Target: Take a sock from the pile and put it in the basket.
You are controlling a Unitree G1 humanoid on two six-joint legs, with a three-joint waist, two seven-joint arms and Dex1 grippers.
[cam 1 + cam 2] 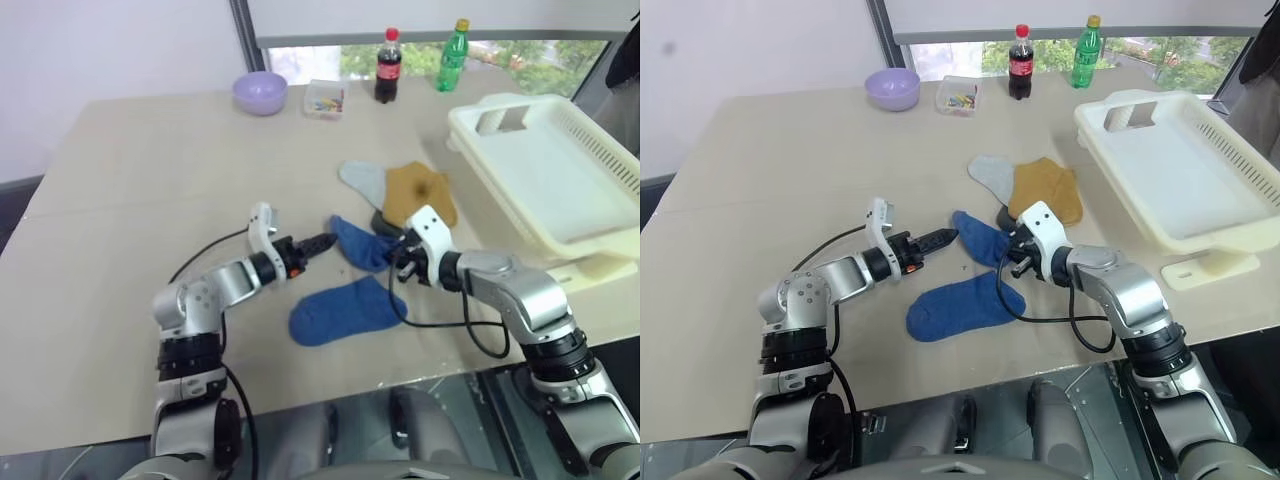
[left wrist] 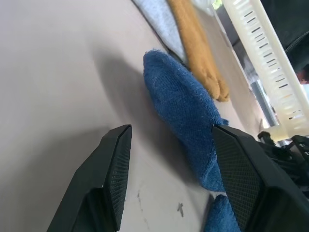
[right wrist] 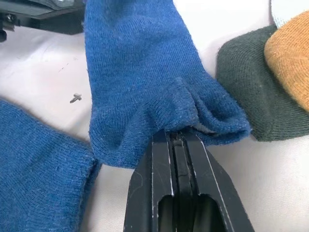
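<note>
My right hand point(image 3: 176, 137) is pinched shut on the cuff of a blue sock point(image 3: 140, 72) lying on the table point(image 1: 130, 190) beside the pile point(image 1: 415, 195). It looks soft and limp, so it should dangle. My left hand point(image 2: 169, 179) is open, empty.

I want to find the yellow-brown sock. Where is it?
The yellow-brown sock lies on the table in the head views, right of middle, partly over the pale grey sock and a dark green one, left of the white basket.

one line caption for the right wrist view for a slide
Right gripper shut on a blue sock, dark green sock beside it.
</note>
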